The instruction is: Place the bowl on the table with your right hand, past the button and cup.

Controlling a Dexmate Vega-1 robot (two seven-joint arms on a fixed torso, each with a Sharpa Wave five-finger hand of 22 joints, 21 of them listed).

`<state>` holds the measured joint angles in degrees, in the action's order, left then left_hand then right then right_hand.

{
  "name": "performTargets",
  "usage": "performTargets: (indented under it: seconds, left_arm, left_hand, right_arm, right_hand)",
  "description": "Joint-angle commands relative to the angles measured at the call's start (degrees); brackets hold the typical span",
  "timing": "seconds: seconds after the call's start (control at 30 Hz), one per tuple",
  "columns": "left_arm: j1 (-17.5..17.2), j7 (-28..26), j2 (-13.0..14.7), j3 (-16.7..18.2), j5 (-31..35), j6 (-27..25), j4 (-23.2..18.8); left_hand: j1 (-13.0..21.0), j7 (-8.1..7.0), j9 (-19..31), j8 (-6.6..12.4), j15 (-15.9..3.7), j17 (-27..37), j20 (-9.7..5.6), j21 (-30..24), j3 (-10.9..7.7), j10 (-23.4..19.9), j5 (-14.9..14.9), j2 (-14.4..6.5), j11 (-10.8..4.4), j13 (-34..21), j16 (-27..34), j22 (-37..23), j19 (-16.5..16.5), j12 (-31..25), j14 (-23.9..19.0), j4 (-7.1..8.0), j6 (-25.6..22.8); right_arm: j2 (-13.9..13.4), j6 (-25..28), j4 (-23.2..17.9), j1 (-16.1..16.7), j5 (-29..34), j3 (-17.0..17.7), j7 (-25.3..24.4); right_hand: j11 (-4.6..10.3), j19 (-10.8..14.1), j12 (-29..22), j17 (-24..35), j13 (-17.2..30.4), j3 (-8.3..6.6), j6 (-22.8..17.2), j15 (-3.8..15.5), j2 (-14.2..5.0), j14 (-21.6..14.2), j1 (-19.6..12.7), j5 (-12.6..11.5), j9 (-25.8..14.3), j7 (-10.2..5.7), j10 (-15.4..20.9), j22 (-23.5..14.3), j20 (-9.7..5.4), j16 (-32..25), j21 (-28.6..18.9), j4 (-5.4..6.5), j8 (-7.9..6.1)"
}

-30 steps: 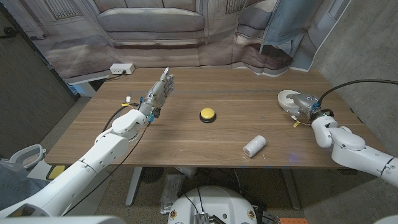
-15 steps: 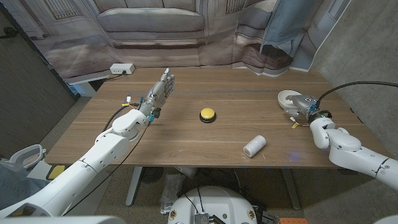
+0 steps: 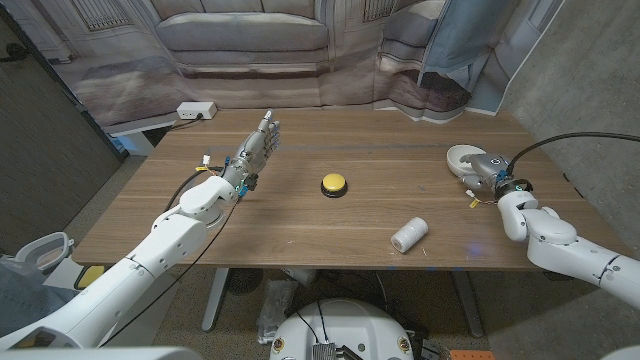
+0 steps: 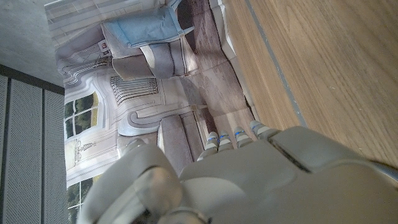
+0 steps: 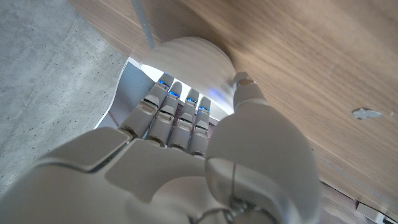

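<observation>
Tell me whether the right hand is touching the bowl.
Touching. In the right wrist view the right hand has its fingers laid against the white bowl; the head view shows the hand at the bowl's rim near the table's right edge.

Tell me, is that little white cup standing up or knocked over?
Knocked over. In the head view the cup lies on its side on the table, its long side along the wood, nearer the front edge than the yellow button.

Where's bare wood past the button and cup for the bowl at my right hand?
Bare wood runs beyond the yellow button and the cup, which lies on its side, up to the table's far edge. The right hand is closing on the bowl near the right edge. The left hand borders that stretch's left end.
</observation>
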<state>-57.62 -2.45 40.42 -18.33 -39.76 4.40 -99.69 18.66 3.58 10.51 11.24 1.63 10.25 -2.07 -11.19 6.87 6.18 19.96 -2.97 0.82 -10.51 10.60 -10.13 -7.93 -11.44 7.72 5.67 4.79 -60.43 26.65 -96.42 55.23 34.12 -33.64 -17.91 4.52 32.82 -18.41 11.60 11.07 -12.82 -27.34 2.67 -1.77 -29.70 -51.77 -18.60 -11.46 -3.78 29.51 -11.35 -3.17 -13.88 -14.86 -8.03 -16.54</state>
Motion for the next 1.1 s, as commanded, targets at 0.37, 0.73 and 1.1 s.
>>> performTargets:
  seconds: [0.37, 0.73, 1.1]
  left_arm:
    - [-0.82, -0.12, -0.05, 0.15, -0.16, 0.56, -0.09]
    - [-0.57, 0.15, -0.20, -0.02, -0.23, 0.53, 0.26]
    - [-0.26, 0.59, -0.59, -0.23, -0.36, 0.88, 0.97]
  left_hand:
    - [0.27, 0.10, 0.13, 0.13, -0.10, 0.14, -1.40, -0.29, 0.13, 0.00, 0.28, -0.69, -0.07, -0.17, 0.11, -0.21, -0.47, -0.14, 0.04, -0.36, -0.08]
    - [0.41, 0.07, 0.13, 0.12, -0.16, 0.14, -1.31, -0.29, 0.20, 0.00, 0.23, -0.79, -0.10, -0.18, 0.12, -0.21, -0.48, -0.13, 0.00, -0.40, -0.13]
    - [0.53, 0.05, 0.13, 0.10, -0.19, 0.15, -1.18, -0.28, 0.30, -0.01, 0.18, -0.88, -0.15, -0.18, 0.13, -0.22, -0.51, -0.12, -0.03, -0.42, -0.14]
  right_arm:
    - [0.79, 1.25, 2.16, -0.80, 3.06, -1.78, -1.44]
    - [1.43, 1.20, 3.26, -1.44, 3.75, -2.60, -1.75]
    - [1.58, 1.66, 3.29, -1.41, 3.90, -2.83, -1.96]
  right_hand:
    - [0.92, 2.31, -0.87, 0.50, 0.13, -0.70, -4.45, 8.17, -1.05, -3.81, -1.49, 0.77, -0.05, -1.06, 3.86, -0.34, -7.47, -0.93, -1.35, 0.11, -0.89]
    - [3.14, 5.53, -2.00, 0.30, -0.06, -1.03, -10.77, 9.71, -1.80, -8.76, -2.75, 2.52, 0.07, -3.59, 9.50, -0.84, -8.56, -1.36, -3.02, 0.08, -1.91]
    - [4.42, 9.76, -2.82, 2.22, -0.10, -2.43, -18.00, 10.67, -4.42, -17.53, -6.23, 5.45, 0.22, -5.59, 16.83, -1.88, -8.93, -3.92, -5.92, -0.39, -2.25]
